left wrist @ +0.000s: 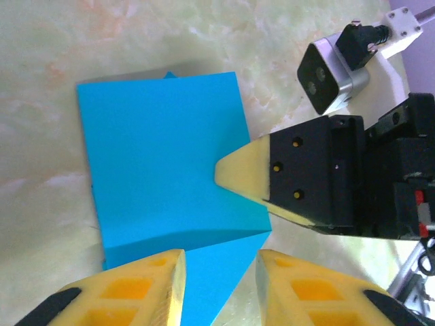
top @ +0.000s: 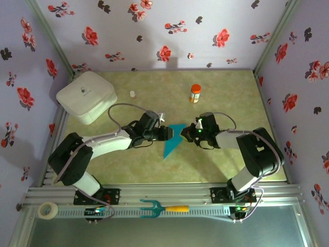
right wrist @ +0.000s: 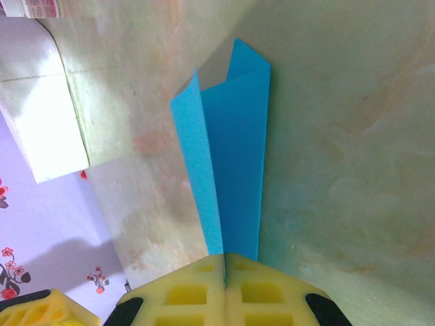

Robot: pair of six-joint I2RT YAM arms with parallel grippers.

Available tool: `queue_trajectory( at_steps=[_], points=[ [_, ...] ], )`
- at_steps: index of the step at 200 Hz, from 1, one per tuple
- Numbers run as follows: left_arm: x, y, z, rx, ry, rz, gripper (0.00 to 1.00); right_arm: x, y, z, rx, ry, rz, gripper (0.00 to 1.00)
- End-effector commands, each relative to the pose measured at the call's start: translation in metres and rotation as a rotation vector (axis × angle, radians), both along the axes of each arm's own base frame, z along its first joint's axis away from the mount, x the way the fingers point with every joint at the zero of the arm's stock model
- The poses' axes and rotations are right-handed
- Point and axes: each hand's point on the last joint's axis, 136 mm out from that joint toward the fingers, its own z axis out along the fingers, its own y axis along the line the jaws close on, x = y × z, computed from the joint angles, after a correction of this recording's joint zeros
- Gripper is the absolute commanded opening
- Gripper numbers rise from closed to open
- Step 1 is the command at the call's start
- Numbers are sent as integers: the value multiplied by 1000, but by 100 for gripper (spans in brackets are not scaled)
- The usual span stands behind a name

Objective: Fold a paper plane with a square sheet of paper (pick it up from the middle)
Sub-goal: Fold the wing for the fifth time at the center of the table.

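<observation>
Mid-table, pressing the shut right gripper (right wrist: 224, 261) onto the folded teal paper (top: 174, 141) at its wide far end, hovering the left gripper (left wrist: 219, 265), fingers apart, just opposite, the long axis pointing nearward.

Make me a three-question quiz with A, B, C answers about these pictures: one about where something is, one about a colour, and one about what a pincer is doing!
1. Where is the white box?
A) at the far left corner of the table
B) between the two arms
C) at the near right corner

2. What colour is the paper?
A) pink
B) teal-blue
C) black

3. What is the right pincer doing?
A) wide open, far from the paper
B) shut on the paper's edge
C) pointing straight up at the ceiling

Answers:
1 A: in the top view, the box sits far back on the left side.
2 B: the paper looks bright teal-blue in every view.
3 B: in the right wrist view, its yellow fingers meet with the paper pinched between them.
</observation>
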Motion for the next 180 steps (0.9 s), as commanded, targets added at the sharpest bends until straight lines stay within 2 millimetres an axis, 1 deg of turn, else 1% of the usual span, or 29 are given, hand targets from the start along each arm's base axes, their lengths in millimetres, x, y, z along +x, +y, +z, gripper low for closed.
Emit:
queue_trajectory(
  at_steps=[1, 16, 36, 47, 60, 66, 72, 80, 87, 90, 100, 118, 136, 155, 180],
  points=[
    [3, 16, 3, 67, -99, 20, 34, 0, -3, 1, -2, -2, -29, 4],
    [6, 24, 9, 80, -145, 41, 36, 0, -3, 0, -5, 0, -29, 4],
    [8, 37, 17, 120, -207, 60, 46, 0, -3, 0, -5, 2, -33, 4],
    [10, 46, 20, 153, -234, 75, 56, 0, -3, 0, -4, 0, -34, 4],
    [12, 57, 18, 188, -252, 90, 72, 0, -3, 1, -4, 0, -34, 4],
    [13, 61, 16, 202, -257, 88, 76, 0, -3, 0, -6, -1, -35, 4],
    [14, 67, 15, 219, -259, 96, 81, 0, -3, 0, -7, -1, -37, 4],
    [15, 75, 14, 239, -253, 112, 84, 0, -3, 0, -7, 2, -36, 4],
    [15, 82, 13, 257, -242, 120, 97, 0, -3, -1, -8, 1, -36, 4],
    [14, 85, 13, 267, -243, 121, 99, -1, -3, -1, -8, 1, -35, 4],
    [13, 91, 13, 288, -247, 110, 100, -1, -3, -2, -9, 4, -37, 4],
    [9, 92, 15, 254, -259, 96, 100, -2, -2, -3, -7, 4, -36, 4],
    [7, 86, 19, 161, -271, 96, 100, -1, -1, -1, -5, 1, -36, 4],
    [3, 74, 24, 69, -279, 70, 100, -1, 0, -1, -4, 3, -36, 4],
    [1, 61, 28, 17, -301, 56, 93, -1, 0, 0, 0, 2, -37, 4]
  ],
)
